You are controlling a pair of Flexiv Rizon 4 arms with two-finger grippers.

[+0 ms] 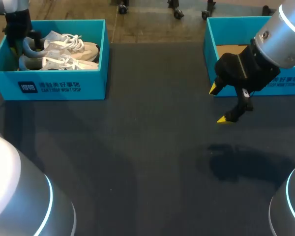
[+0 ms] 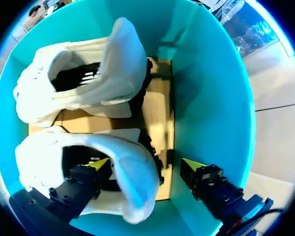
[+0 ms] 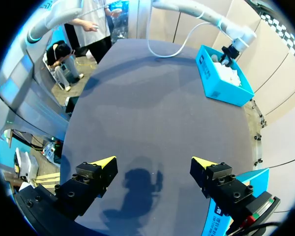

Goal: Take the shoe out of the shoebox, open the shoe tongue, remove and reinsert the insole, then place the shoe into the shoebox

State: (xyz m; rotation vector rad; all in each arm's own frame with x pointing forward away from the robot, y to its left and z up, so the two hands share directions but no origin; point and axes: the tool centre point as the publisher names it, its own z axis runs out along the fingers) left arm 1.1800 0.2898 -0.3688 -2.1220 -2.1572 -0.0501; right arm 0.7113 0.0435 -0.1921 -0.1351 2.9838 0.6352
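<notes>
While our left gripper (image 2: 146,166) is standing open astride the heel of the farther white lace-up sneaker (image 2: 123,162) inside the teal cardboard shoebox (image 2: 211,98), we are favouring a centred heel pinch; our right gripper (image 1: 220,104) is hanging open, empty.

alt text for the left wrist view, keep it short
The left gripper hangs open inside a teal shoebox, one yellow-tipped finger in the opening of a white shoe, the other outside its heel near the box wall. A second white shoe lies beside it, both on the box's brown cardboard floor.
</notes>
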